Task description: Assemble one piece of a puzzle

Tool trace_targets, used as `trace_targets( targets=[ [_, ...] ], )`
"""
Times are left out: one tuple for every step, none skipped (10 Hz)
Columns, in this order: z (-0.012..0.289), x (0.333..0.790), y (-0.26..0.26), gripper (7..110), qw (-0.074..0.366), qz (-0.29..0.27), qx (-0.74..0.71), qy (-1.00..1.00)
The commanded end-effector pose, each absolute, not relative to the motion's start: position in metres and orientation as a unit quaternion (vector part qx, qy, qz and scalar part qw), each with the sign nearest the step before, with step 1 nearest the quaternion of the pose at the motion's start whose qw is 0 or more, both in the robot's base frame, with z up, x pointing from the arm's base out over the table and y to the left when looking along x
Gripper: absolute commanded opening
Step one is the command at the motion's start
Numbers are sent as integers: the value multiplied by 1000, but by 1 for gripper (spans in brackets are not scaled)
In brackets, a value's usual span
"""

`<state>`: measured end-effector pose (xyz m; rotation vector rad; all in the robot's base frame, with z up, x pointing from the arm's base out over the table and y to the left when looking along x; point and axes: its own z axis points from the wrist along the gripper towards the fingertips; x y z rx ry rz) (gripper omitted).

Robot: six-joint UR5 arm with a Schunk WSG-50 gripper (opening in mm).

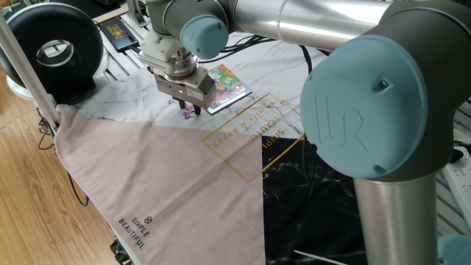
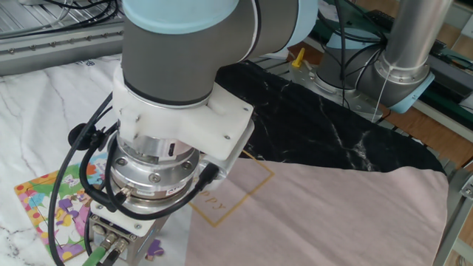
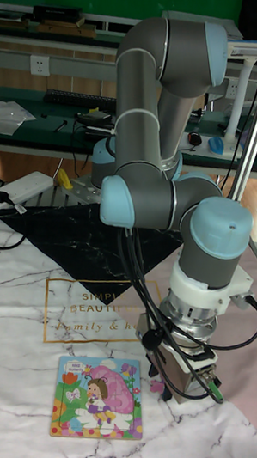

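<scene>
End effector (image 1: 188, 108) above piece (image 1: 192, 112)

The piece (image 1: 191, 112) lies just beside the puzzle (image 1: 227, 87), under the pincer (image 1: 185, 104).

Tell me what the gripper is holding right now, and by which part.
Nothing. The gripper is down over the purple piece beside the puzzle, but the jaws have not closed on it.

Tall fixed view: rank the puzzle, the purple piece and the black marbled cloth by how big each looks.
1. Black marbled cloth, largest, though partly hidden by the arm.
2. Puzzle.
3. Purple piece, by far the smallest, beside the gripper.
</scene>
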<state>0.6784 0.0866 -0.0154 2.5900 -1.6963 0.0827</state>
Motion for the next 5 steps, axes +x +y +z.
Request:
trace_targets(
  targets=[
    [-16,680,88,44,18,26,836,-548],
    [-16,679,88,44,18,25,836,-548],
    [-16,681,88,44,17,28,835,-550],
    [-17,682,89,44,15,28,834,-551],
    [-17,682,89,44,15,27,834,-551]
  ],
)
